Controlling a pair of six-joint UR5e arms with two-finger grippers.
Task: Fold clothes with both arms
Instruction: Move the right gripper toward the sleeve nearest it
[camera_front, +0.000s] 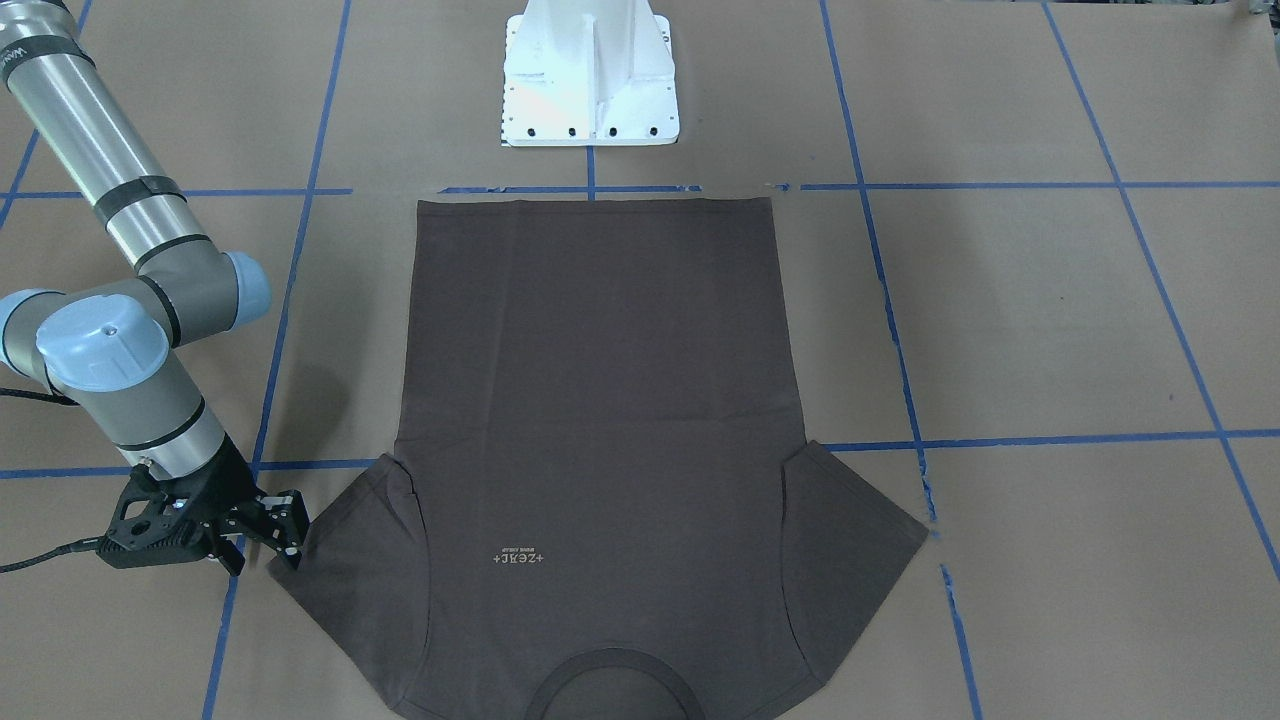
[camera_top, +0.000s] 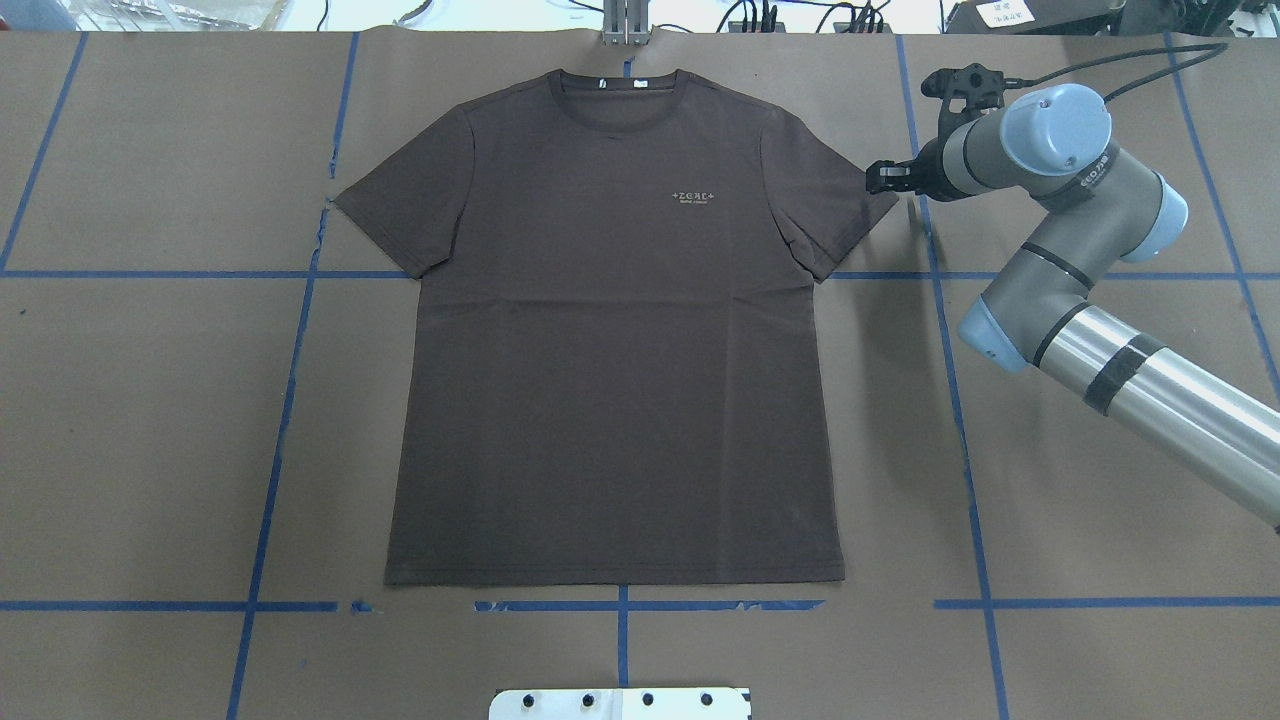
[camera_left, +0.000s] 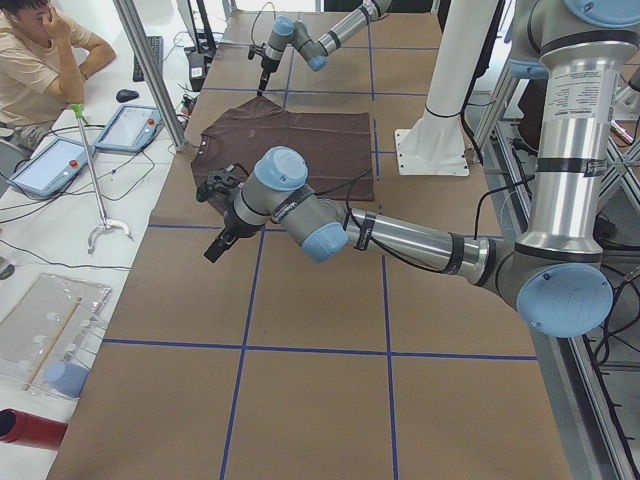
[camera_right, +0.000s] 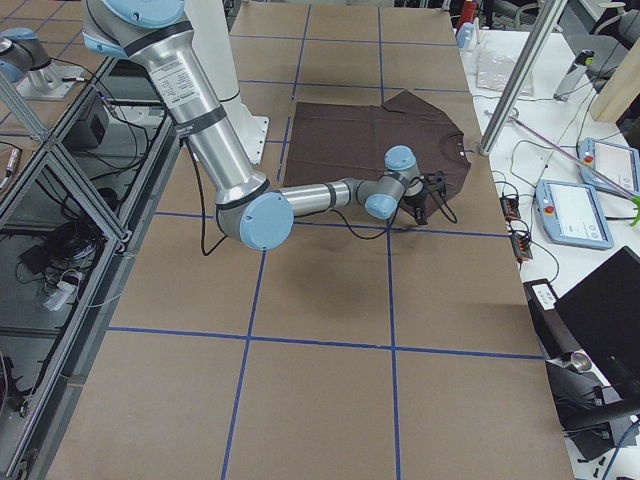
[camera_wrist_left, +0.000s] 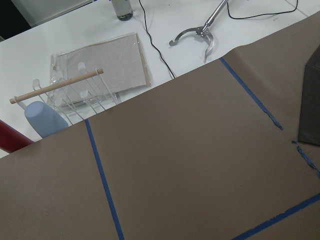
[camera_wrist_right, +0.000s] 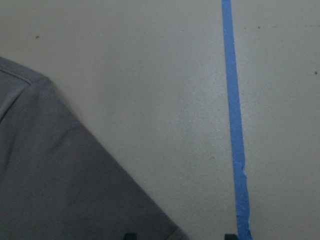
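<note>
Your right gripper (camera_top: 882, 178) sits at the far right of the table (camera_top: 1050, 450), right at the tip of the T-shirt's right-hand sleeve (camera_top: 830, 215). Its jaws are spread wide and hold nothing. In the right wrist view the two dark fingertips (camera_wrist_right: 130, 236) show at the bottom edge, well apart. One is over the sleeve cloth, the other over bare brown paper just beside a strip of blue tape (camera_wrist_right: 234, 125), so the sleeve's corner lies between them. You cannot tell from these views whether the tips touch the cloth.

Your left gripper (camera_left: 222, 243) shows only in the left side view. It hangs over bare paper on the left side of the table, apart from the shirt, and whether it is spread or pressed together cannot be told. Its wrist view catches only a dark corner of the cloth at the right edge.

The dark brown-grey T-shirt (camera_top: 610, 350) lies flat and face up in the middle of the table, both sleeves spread out. Its hem is on the near side by the white base plate (camera_top: 620, 703) and its ribbed collar (camera_top: 618, 127) on the far side.

The pale chest lettering (camera_top: 697, 194) is one short word set between two plus signs, starting with "ZE"; the remaining letters are unclear. The smaller line under it is too small to read. A white neck tag (camera_top: 640, 83) sits inside the collar, with no legible print.
</note>
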